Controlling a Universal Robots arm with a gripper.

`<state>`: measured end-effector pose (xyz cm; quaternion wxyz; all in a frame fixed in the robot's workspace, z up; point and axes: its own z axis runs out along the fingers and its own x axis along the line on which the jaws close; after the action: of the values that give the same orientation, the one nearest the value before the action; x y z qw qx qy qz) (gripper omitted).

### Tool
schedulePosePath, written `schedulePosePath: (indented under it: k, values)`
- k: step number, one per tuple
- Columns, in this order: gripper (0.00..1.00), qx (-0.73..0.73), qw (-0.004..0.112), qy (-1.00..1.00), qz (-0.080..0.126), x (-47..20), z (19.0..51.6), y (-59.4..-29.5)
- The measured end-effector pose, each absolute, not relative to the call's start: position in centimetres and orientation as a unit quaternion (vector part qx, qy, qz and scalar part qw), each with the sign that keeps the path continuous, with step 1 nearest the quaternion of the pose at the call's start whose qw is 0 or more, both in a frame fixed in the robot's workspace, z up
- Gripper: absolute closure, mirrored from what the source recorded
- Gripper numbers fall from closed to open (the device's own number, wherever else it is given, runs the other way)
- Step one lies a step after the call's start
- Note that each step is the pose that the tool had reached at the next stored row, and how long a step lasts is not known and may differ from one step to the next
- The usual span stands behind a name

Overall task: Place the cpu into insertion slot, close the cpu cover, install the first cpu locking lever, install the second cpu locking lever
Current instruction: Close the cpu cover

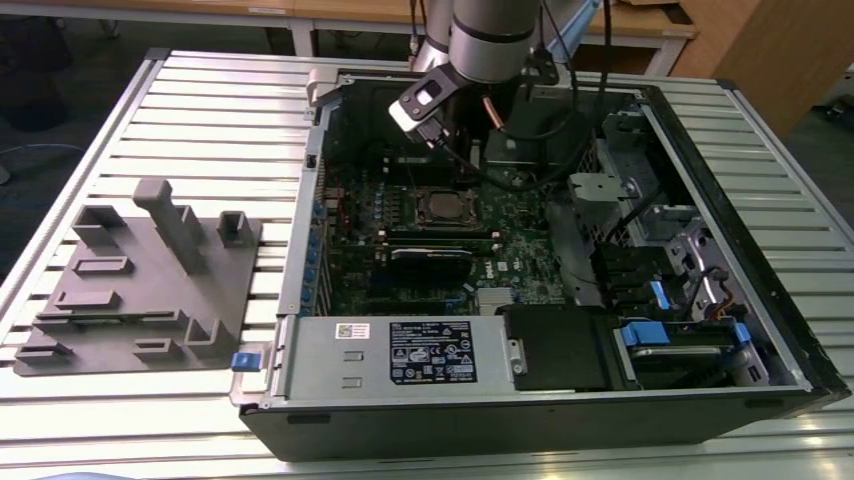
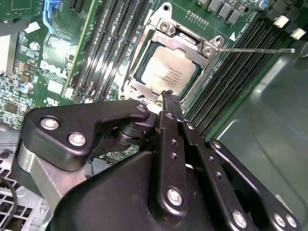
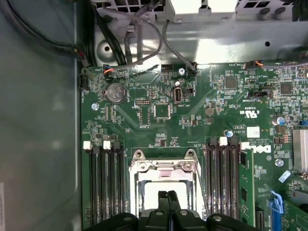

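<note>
Broadly, a slatted metal table point(image 1: 200, 110) carries an open computer case point(image 1: 534, 425) that takes up the middle and the exterior view's right. A grey moulded fixture tray point(image 1: 134, 290) lies on the slats at the exterior view's left. The robot arm point(image 1: 491, 35) reaches down from the upper middle of the exterior view into the case, over the green motherboard point(image 1: 527, 225). A silver power supply point(image 1: 400, 350) sits along the case wall in the lower middle. In both wrist views the black gripper point(image 2: 168, 96) point(image 3: 167, 197) has its fingers pressed together with nothing between them. Its tip is poised at the edge of the insertion slot point(image 1: 419, 208), and I cannot tell whether it touches. That slot is a square socket with a shiny metal rim, set between rows of black memory slots point(image 2: 240, 72). The cpu cover point(image 2: 185, 41) point(image 3: 163, 166), a thin silvery frame, lies down flat over it. Through its window shows the cpu point(image 2: 169, 72) point(image 3: 151, 192), a pale silvery-grey square seated in the slot. A thin locking lever point(image 2: 255, 49) juts from one socket corner across the memory slots.
</note>
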<state>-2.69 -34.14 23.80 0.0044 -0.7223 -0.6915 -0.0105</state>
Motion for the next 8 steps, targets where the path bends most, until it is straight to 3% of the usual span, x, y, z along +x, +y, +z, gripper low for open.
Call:
schedulePosePath:
  k: [8]
  values:
    - [0.89, -0.722, 0.004, -0.691, -0.01, -3.7, 23.3, -34.3]
